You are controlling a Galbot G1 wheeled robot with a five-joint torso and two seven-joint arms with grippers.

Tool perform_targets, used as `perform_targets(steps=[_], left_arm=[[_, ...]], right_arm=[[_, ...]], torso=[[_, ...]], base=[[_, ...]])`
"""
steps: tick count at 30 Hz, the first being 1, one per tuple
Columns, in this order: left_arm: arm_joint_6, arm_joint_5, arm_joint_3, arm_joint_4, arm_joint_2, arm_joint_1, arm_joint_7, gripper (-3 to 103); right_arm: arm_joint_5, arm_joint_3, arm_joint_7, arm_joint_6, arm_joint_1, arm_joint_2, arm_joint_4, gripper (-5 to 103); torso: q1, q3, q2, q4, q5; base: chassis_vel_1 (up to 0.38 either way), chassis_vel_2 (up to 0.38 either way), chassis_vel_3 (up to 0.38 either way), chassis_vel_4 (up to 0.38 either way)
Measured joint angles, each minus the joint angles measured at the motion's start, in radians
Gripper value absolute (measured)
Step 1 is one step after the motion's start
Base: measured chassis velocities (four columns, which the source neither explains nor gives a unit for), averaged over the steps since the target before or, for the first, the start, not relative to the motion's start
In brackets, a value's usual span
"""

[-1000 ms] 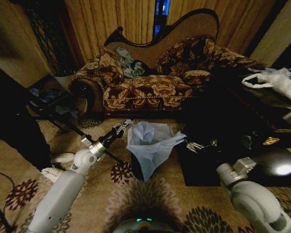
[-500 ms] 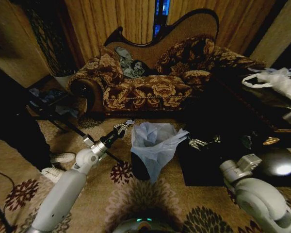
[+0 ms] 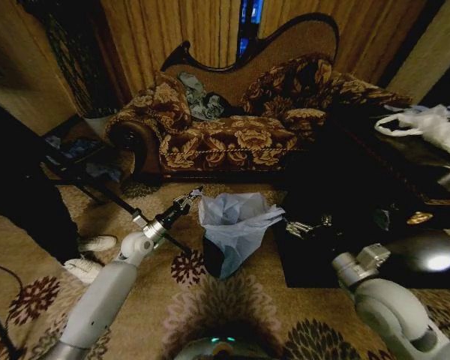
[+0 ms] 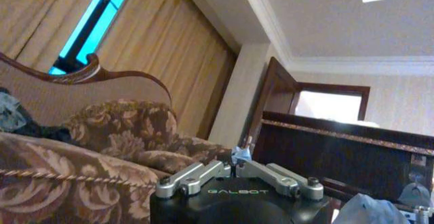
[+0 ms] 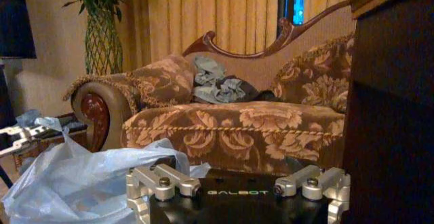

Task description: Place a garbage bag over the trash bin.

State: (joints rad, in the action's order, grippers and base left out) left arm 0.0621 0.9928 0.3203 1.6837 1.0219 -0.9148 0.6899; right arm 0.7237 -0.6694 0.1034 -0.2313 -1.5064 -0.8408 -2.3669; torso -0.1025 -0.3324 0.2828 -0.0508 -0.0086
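Left gripper (image 3: 189, 199) pinched shut at frame centre-left, arm outstretched; right gripper (image 3: 304, 226) splayed open, centre-right.

The room is lit pretty dimly in warm amber, a glare spot is seen on the dark table (image 3: 435, 262), and corners are swallowed by shadow.

garbage bag (image 3: 236, 221) over trash bin (image 3: 214, 259), before sofa (image 3: 232, 127)

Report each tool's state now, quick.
Left tool: shut, pinching a scrap of the garbage bag at its rim.
Right tool: open, beside the bag, holding nothing.
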Motion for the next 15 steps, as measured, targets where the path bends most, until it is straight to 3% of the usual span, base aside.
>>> perform_targets(steps=[6, 15], left_arm=[[-0.001, -0.003, -0.009, -0.016, 0.008, 0.026, -0.003, 0], [0.04, -0.039, 0.005, -0.08, 0.017, -0.013, 0.007, 0]], right_arm=[[-0.001, 0.003, -0.004, 0.009, 0.003, -0.016, -0.008, 100], [-0.112, 0.065, -0.071, 0.033, -0.039, -0.107, 0.034, 100]], torso=[[0.0, 0.0, 0.0, 0.0, 0.0], [0.0, 0.0, 0.0, -0.0001, 0.0]], base=[[0.0, 0.0, 0.0, 0.0], [0.0, 0.0, 0.0, 0.0]])
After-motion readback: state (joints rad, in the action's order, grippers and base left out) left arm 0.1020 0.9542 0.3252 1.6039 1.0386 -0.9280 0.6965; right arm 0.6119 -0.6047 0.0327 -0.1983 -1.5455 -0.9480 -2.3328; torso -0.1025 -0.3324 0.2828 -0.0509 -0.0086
